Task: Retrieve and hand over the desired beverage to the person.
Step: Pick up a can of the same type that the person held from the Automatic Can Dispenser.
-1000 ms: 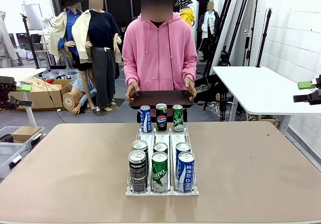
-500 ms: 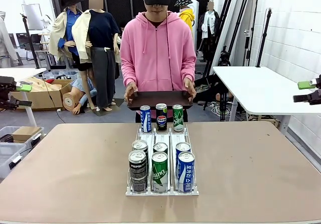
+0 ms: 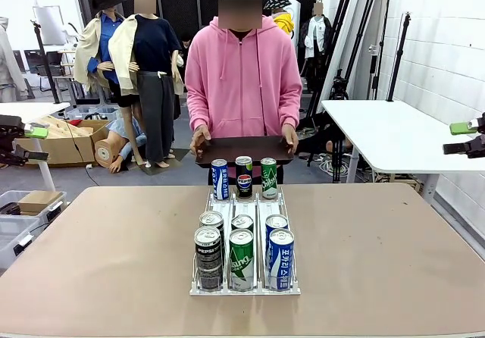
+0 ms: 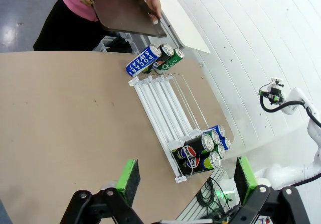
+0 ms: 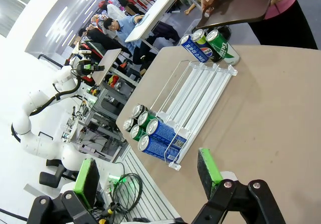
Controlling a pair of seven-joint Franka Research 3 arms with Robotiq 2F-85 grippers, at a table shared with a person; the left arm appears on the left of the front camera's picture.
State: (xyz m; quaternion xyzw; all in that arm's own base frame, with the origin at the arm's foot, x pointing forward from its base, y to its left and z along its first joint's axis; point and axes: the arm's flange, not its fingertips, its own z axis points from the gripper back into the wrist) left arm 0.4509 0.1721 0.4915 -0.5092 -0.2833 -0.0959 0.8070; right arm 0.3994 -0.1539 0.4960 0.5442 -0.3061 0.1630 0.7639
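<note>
place: probably a robotics lab | cues: white robot arm (image 5: 27, 111), black stands (image 3: 398, 50), cardboard box (image 3: 72, 145), worktable (image 3: 394, 133)

Tan matte table top (image 3: 114, 239). Bears a clear three-lane rack (image 3: 226, 205) at the middle, running from the near side toward the far edge. Holds six cans upright at the near end, two per lane: black Pepsi cans (image 3: 208, 256) left, green cans (image 3: 241, 258) middle, blue cans (image 3: 280, 258) right. Three more at the far end: blue can (image 3: 220, 179), Pepsi can (image 3: 244, 176), green can (image 3: 269, 177), open lanes between the groups
</note>
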